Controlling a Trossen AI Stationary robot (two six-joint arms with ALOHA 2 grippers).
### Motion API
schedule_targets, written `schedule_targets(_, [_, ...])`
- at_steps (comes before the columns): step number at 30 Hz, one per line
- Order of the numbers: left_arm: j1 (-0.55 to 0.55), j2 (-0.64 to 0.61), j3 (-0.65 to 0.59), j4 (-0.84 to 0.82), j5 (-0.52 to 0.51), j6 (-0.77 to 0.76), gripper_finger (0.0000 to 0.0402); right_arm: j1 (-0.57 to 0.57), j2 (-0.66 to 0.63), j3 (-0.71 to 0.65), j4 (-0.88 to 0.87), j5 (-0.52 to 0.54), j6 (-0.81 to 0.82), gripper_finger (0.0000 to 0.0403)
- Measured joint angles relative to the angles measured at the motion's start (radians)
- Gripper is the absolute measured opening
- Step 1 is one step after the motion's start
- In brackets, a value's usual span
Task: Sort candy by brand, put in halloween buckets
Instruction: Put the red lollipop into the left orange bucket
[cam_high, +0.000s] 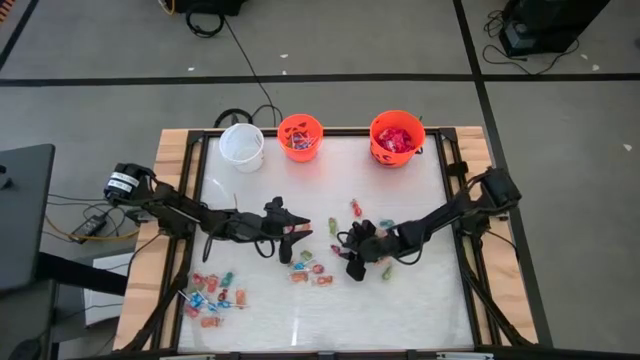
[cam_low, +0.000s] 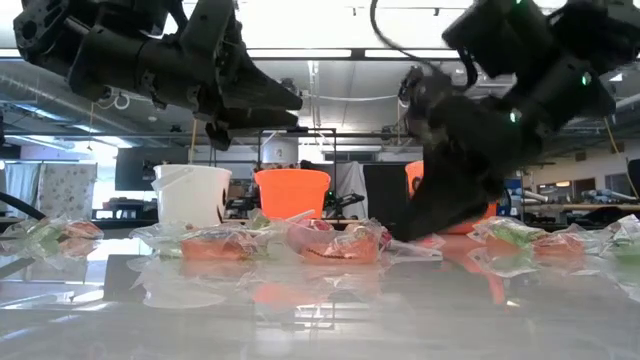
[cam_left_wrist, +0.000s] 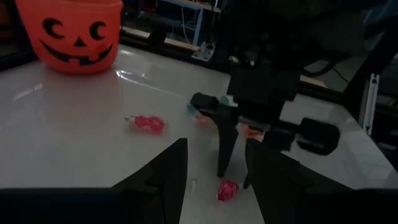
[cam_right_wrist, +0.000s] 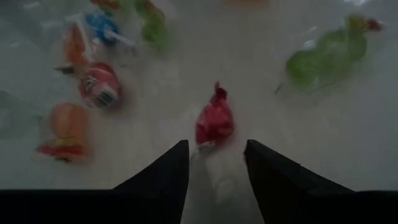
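A small red twist-wrapped candy (cam_right_wrist: 214, 122) lies on the white glossy surface (cam_high: 400, 310) directly ahead of the right end effector (cam_right_wrist: 214, 155), whose two dark fingers stand apart with nothing between them, one to either side of the sweet. Judging by this, the step in hand is a pick of that red piece: the next move calls for lowering the fingers around it, closing, and carrying it to the bucket holding its brand.

Around it lie more wrapped sweets: a green piece (cam_right_wrist: 326, 56), an orange one (cam_right_wrist: 62, 127), and a blue-and-orange lollipop cluster (cam_right_wrist: 93, 31). A further heap of mixed candy (cam_high: 212, 297) sits near the front left of the surface, well apart from this one.

The left end effector (cam_high: 298, 231) hangs above the middle of the surface, fingers also spread and empty, facing the right arm.

Along the far edge stand three pails: a white round plastic bucket (cam_high: 241, 144), whose contents cannot be made out; a small orange jack-o'-lantern bucket (cam_high: 300, 137) holding a few mixed-colour pieces; and a larger orange jack-o'-lantern bucket (cam_high: 397, 138) filled with red candy, likely the destination for this red sweet.
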Motion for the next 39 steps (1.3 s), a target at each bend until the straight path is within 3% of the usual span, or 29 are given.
schedule_targets(11, [0.0, 0.0, -0.001, -0.038, 0.0, -0.024, 0.0168, 0.005, 0.028, 0.004, 0.0, 0.005, -0.015, 0.0159])
schedule_targets(14, [0.0, 0.0, -0.001, -0.043, 0.0, -0.031, 0.0168, -0.008, 0.027, 0.005, -0.038, -0.016, -0.015, 0.0128])
schedule_targets(21, [-0.001, 0.0, -0.001, -0.052, 0.0, -0.047, 0.0168, -0.033, 0.025, 0.002, -0.052, -0.037, -0.066, 0.0014])
schedule_targets(39, [-0.001, -0.016, -0.002, -0.077, 0.031, -0.018, 0.0168, -0.202, -0.048, -0.002, 0.028, -0.221, -0.166, 0.0005])
